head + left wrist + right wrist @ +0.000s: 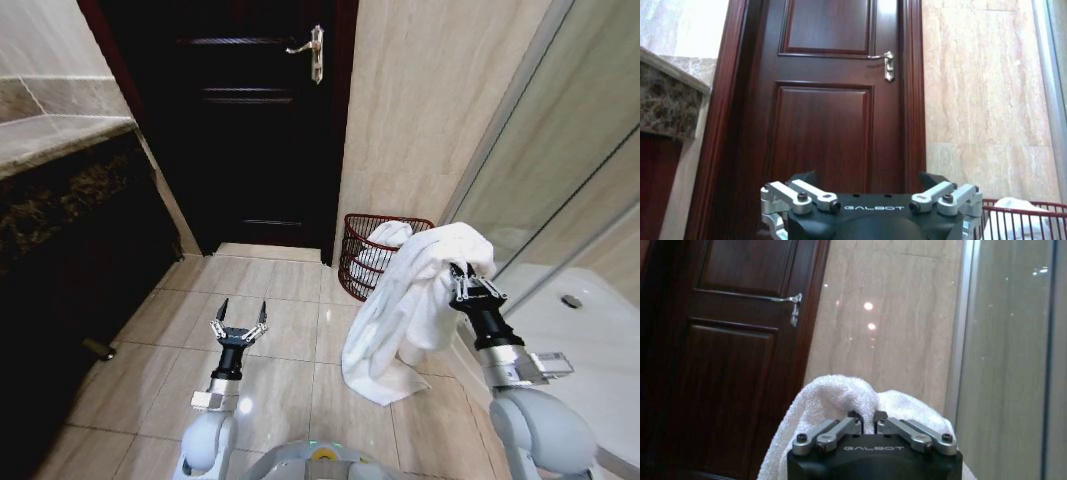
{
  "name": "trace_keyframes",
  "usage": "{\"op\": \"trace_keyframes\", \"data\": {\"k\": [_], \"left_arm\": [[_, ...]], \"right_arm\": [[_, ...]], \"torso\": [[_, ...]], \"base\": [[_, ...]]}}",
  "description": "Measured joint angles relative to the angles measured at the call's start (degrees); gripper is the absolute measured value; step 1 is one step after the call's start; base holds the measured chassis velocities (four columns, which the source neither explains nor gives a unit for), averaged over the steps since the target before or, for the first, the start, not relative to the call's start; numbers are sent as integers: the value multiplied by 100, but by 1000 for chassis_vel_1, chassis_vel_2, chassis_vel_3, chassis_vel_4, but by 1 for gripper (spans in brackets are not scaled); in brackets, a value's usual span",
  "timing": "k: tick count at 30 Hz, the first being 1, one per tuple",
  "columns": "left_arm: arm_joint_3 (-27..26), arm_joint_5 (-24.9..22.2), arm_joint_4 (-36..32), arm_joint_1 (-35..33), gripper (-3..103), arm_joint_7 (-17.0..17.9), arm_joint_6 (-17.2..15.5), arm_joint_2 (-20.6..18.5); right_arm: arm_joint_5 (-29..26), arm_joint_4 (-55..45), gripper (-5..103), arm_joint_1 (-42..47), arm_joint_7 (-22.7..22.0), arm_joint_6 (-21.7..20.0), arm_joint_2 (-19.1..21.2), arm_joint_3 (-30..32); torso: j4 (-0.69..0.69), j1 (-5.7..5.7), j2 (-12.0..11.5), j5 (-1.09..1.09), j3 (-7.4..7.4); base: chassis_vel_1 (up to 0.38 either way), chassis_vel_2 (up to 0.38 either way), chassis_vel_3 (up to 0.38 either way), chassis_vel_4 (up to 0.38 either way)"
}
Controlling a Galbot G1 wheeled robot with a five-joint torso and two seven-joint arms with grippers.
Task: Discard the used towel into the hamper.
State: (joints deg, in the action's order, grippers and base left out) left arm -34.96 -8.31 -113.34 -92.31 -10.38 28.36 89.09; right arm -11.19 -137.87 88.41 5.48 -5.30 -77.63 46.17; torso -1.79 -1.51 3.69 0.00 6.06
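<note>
Towel held up beside the hamper

Towel, white and thick, hangs from the right gripper. The jaws of this gripper are closed tight on a fold at the top of the cloth; in the right wrist view the two fingers almost meet, and the towel bulges up over them. From the grip the cloth falls down on the inner side of the arm, and its lowest part reaches the tiled floor, or very nearly; I cannot tell if it touches.

The hamper, a dark reddish-brown wire basket, stands on the floor beyond this gripper and a little toward the left arm, against the beige wall and next to the dark wooden door. The raised towel covers part of its rim on the near side. Something white already lies inside the basket.

The left gripper is low and well apart from the towel, above the bare tiles. Its fingers are spread wide and hold nothing. It points toward the door, whose metal handle is far above it.
</note>
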Motion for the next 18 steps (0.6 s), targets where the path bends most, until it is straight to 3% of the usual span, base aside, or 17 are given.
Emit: {"op": "trace_keyframes", "data": {"k": [18], "left_arm": [[30, -43, 1, 0, 100, 156, -2, 31]], "right_arm": [[14, -67, 7, 54, -34, 37, 40, -23]], "torso": [[1, -38, 305, 0, 270]], "base": [[-21, -24, -23, -21]]}}
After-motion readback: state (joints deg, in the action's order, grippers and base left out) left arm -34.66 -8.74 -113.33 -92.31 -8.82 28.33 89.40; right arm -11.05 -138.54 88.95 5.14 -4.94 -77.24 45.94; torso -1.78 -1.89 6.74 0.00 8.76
